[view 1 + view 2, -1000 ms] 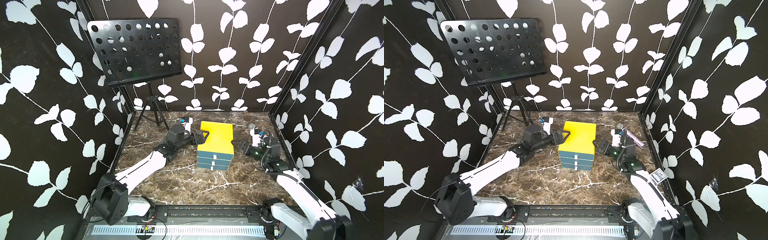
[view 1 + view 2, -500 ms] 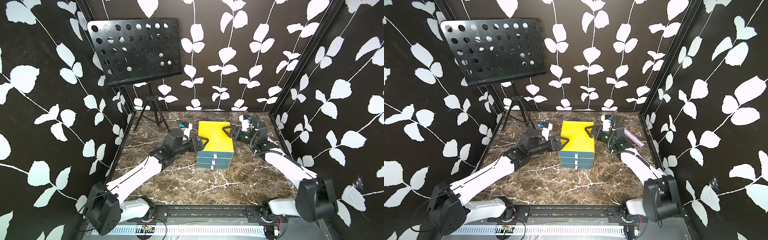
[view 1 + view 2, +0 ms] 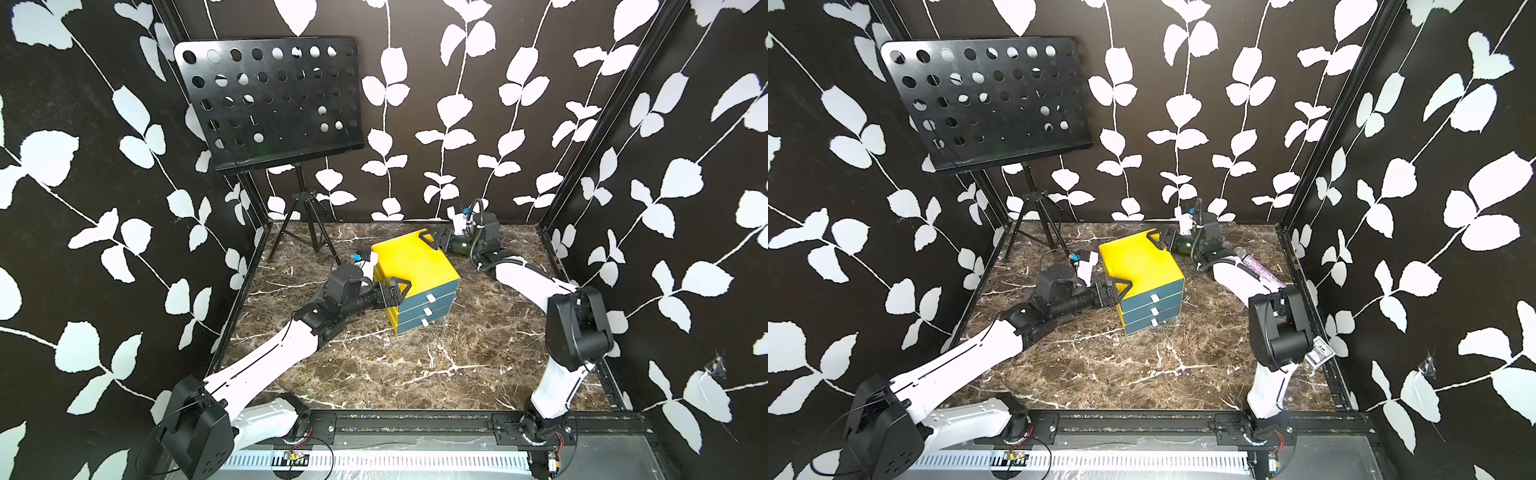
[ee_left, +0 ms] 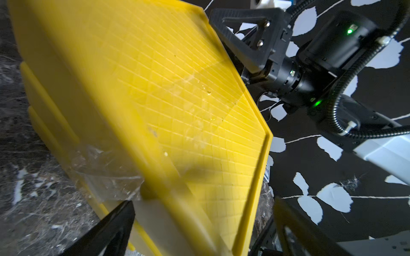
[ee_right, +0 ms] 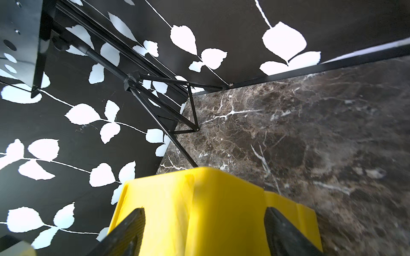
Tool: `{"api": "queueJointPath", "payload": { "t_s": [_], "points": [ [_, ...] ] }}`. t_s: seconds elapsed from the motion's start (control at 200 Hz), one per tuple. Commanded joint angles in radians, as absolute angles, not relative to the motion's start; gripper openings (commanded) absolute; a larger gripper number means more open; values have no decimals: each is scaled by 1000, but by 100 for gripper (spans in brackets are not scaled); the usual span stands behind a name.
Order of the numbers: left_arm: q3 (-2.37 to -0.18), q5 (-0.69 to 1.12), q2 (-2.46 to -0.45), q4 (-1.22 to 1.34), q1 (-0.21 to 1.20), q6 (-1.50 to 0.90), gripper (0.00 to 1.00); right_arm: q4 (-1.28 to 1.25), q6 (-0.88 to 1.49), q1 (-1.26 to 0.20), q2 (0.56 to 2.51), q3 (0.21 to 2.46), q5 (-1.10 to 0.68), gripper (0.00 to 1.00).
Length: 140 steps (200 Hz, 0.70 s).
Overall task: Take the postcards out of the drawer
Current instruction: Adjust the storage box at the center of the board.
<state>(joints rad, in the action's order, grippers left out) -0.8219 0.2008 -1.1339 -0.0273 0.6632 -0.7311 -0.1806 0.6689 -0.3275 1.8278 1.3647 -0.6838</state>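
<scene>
**A:** Where does the task stand, going by the top views?

**B:** In both top views the drawer cabinet (image 3: 415,262) (image 3: 1140,261) sits on the table (image 3: 415,365), turned at an angle. Its three teal drawers (image 3: 436,309) (image 3: 1156,309) are all shut. No postcards show anywhere; if they are inside, those fronts hide them. The left fingers (image 3: 390,291) stand spread around the cabinet's near corner. The right fingers (image 3: 436,241) stand spread around the far corner, diagonally opposite.

**A:** And the left wrist view?

**B:** The cabinet's yellow top (image 4: 177,99) fills it, slightly blurred. The left fingers (image 4: 115,223) sit wide apart on either side of its corner, and one of the right fingers (image 4: 244,37) shows at the far edge.

**A:** The right wrist view?

**B:** Much the same. The right fingers (image 5: 126,232) are wide, with the yellow corner (image 5: 199,199) between them and the music stand (image 5: 166,110) beyond. Whether they press on the plastic cannot be told.

**A:** So which step is this?

**B:** Probably positioning the cabinet; no drawer is open yet. Next, one arm should steady the body while the other brings narrowed fingers to a white pull tab and draws that drawer straight out. Which drawer holds the cards is unknown.
</scene>
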Motion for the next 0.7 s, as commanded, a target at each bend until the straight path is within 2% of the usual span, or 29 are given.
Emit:
{"api": "queueJointPath", "payload": {
  "t_s": [0.0,0.125,0.275,0.435,0.695],
  "points": [
    [-832,70,-1068,-119,636,-637,99,-76,553,-330,1781,1433,-617,87],
    [-853,75,-1057,-125,534,-606,99,89,455,-315,1703,1446,-510,88],
    [-909,65,-1114,-49,451,-527,99,200,394,-313,1523,1338,-379,88],
    [-1088,107,-1264,-43,416,-424,99,274,397,-316,1325,1158,-351,88],
    [-1378,339,-1556,-74,349,-347,99,326,448,-336,1100,923,-382,84]
  ]
}}
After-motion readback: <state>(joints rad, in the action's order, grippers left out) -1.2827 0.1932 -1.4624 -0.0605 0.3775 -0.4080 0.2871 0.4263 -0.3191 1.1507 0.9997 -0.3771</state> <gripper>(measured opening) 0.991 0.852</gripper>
